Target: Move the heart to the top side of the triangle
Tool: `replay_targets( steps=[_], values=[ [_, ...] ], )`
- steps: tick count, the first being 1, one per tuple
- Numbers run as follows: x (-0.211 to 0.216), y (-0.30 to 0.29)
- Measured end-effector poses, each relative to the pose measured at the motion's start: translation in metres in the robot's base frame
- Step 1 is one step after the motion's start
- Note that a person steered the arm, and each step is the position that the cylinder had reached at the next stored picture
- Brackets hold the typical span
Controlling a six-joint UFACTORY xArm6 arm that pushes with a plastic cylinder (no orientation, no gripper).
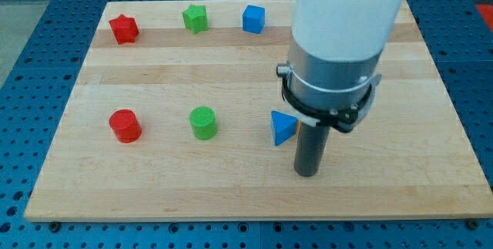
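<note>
— Where is my tip point(307, 173) placed?

— It is set on the bench point(192, 72), just to the view's right of the blue triangle point(283, 128) and a little lower. Nothing is grasped: the arm ends in a bare rod.

— And the heart?

— Its shape cannot be made out. Only an orange sliver point(296, 125) is seen at the triangle's right edge, mostly hidden behind the rod.

— What else is seen?

— A green cylinder point(203, 122) and a red cylinder point(125, 126), towards the view's left.

Nothing here can be read; the wooden tabletop point(231, 72) is bare of print; the coloured blocks and the white arm housing point(347, 18) carry no labels, numbers or brand marks.
</note>
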State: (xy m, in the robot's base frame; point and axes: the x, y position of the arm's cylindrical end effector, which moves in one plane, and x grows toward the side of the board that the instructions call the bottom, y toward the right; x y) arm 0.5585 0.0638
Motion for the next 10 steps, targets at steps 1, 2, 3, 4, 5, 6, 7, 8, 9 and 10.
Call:
replay_targets(
  steps=[1,2,3,4,5,6,7,8,9,10],
  values=[
    [0.001,0.01],
    [0.027,0.084],
    [0.023,0.082],
    [-0.026,0.041],
    [-0.044,0.02],
    [-0.047,0.015],
    [-0.092,-0.012],
    [-0.094,-0.017],
    [-0.096,-0.017],
    [-0.103,-0.023]
  ],
)
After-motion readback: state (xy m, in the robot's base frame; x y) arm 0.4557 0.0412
